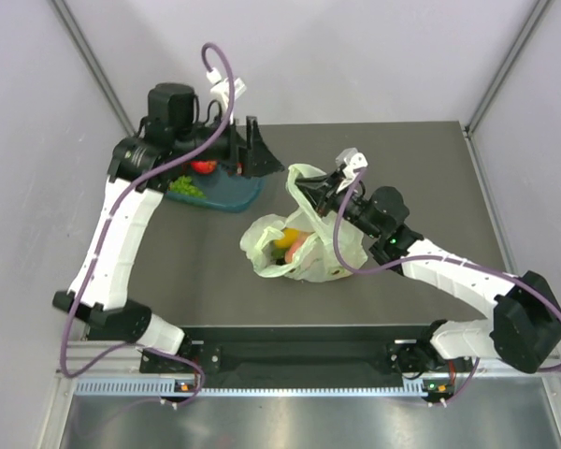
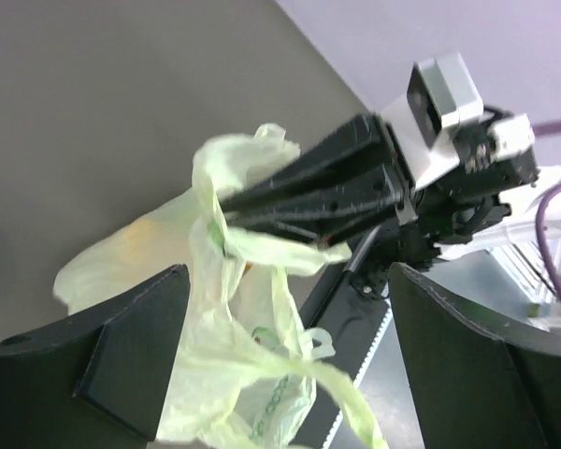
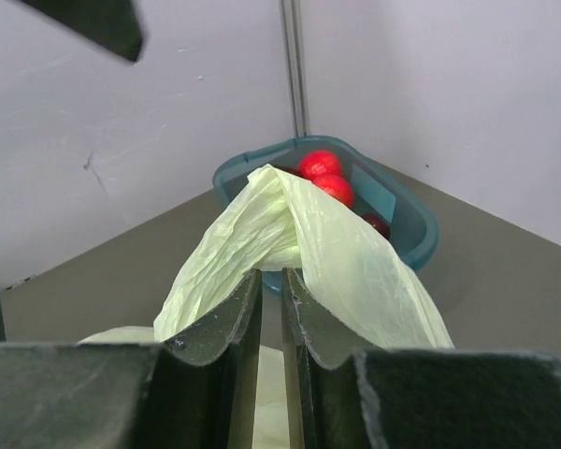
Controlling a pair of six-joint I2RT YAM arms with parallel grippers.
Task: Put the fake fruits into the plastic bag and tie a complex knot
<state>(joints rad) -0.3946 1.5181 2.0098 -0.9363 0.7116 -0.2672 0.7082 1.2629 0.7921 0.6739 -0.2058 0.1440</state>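
The pale green plastic bag (image 1: pixel 341 257) lies in the middle of the table with yellow and peach fake fruits (image 1: pixel 287 243) showing through it. My right gripper (image 1: pixel 307 190) is shut on one bag handle and holds it up; in the right wrist view the film (image 3: pixel 355 262) drapes over the nearly closed fingertips (image 3: pixel 271 281). My left gripper (image 1: pixel 260 154) stands wide open just left of that handle. In the left wrist view the bag (image 2: pixel 215 309) hangs between and beyond its spread fingers (image 2: pixel 122 355), touching neither. No knot is in view.
A teal tray (image 1: pixel 238 198) sits at the back left under my left arm, holding a red fruit (image 1: pixel 204 166) and a green one (image 1: pixel 185 187). In the right wrist view its rim (image 3: pixel 421 229) shows with red fruits (image 3: pixel 323 166) inside. Walls close in at the back.
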